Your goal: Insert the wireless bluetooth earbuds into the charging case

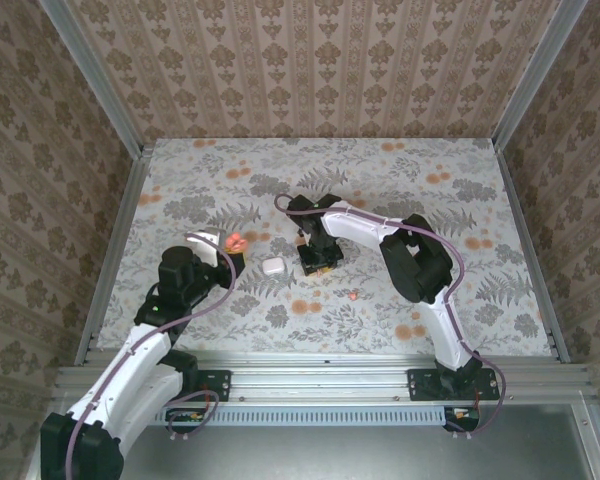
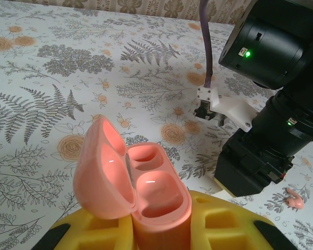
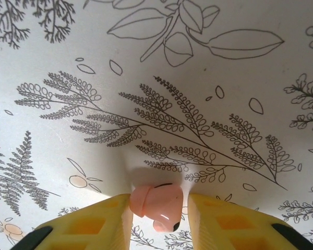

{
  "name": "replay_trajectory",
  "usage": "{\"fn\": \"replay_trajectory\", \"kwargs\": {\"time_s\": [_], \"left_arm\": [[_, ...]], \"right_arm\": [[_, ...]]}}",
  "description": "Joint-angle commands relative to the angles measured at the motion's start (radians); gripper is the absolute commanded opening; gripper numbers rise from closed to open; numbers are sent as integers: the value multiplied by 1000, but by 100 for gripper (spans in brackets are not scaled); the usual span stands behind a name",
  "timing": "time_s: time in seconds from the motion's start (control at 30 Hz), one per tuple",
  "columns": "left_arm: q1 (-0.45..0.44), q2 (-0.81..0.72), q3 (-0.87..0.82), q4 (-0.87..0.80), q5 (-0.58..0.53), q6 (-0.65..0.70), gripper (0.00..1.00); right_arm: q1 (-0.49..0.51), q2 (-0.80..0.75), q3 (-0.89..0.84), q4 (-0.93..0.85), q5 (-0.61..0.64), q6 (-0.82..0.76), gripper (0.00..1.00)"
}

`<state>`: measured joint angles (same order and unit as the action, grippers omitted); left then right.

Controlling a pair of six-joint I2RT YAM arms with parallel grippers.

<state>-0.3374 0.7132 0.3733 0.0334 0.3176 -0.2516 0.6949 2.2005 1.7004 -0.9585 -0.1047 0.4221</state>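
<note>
My left gripper is shut on the coral charging case and holds it upright above the table. Its lid is swung open to the left and both wells look empty. From above, the case sits at the tip of the left gripper. My right gripper points down at the table with a coral earbud between its yellow fingers. The left finger touches the bud and a thin gap remains at the right finger. A second coral earbud lies loose on the table.
A closed white case lies on the floral tablecloth between the two grippers. The right arm's black wrist stands just right of the held case. Metal rails and patterned walls bound the table.
</note>
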Motion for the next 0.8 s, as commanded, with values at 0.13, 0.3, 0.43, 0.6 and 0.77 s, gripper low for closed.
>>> {"fn": "replay_trajectory", "kwargs": {"time_s": [0.13, 0.3, 0.43, 0.6, 0.77], "left_arm": [[11, 0, -7, -11, 23, -15, 4], [11, 20, -21, 14, 38, -17, 4], [11, 57, -76, 99, 64, -19, 4], [-9, 98, -132, 224, 100, -16, 4], [-56, 134, -154, 306, 115, 40, 4]], "right_arm": [[6, 10, -7, 60, 42, -13, 29], [6, -68, -84, 132, 55, -7, 26], [7, -164, -197, 254, 66, 7, 24], [7, -292, -350, 414, 65, 14, 24], [5, -436, -517, 618, 47, 0, 24]]}}
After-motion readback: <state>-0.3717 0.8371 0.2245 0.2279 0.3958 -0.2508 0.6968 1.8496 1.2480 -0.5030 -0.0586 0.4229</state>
